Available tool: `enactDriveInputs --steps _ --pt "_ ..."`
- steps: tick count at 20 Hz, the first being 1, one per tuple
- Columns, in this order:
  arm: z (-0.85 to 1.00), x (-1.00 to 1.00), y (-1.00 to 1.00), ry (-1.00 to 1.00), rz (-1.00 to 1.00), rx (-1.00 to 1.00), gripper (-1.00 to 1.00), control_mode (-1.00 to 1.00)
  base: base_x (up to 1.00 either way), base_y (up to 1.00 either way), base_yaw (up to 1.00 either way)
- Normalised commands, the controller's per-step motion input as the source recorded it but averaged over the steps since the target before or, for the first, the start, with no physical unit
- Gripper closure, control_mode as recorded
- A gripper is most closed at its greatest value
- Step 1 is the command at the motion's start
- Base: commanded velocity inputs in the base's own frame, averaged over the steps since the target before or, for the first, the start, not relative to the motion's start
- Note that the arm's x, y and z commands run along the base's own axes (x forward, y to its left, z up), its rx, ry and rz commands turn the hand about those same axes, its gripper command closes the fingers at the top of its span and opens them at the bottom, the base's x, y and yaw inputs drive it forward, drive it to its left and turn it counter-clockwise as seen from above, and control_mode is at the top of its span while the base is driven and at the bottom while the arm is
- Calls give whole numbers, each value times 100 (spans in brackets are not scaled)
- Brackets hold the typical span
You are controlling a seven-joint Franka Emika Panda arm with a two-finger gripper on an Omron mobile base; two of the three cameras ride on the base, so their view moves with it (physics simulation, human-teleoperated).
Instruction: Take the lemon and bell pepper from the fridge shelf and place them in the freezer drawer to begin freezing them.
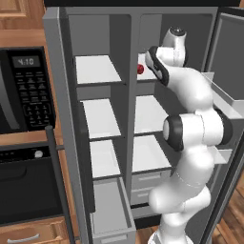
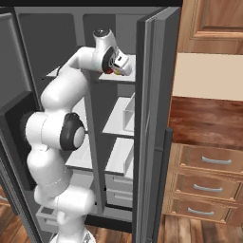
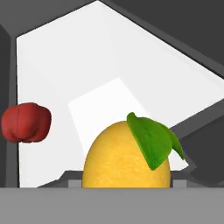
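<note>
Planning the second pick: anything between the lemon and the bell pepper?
Nothing. In the hand view, bare white fridge shelf separates lemon and bell pepper.

Open grey fridge (image 1: 66,95) beside a black microwave (image 1: 21,90) — white arm (image 1: 190,143) reaching up to the fridge shelf (image 1: 145,74). Bell pepper (image 1: 140,69) on that shelf, just left of the wrist. Freezer drawer (image 1: 110,214) pulled out below — lower left column.
</note>
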Motion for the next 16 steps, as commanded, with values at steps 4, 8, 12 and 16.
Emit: enactDriveInputs --steps 4,8,12,16 --pt "-12 -100 23 -10 0 1 100 -100 0 0 0" --pt "-1 -100 15 -3 0 1 100 -100 0 0 0" --pt "-1 -100 23 0 0 4 100 -100 0 0 0" --pt "-37 -100 41 5 0 0 100 -100 0 0 0"
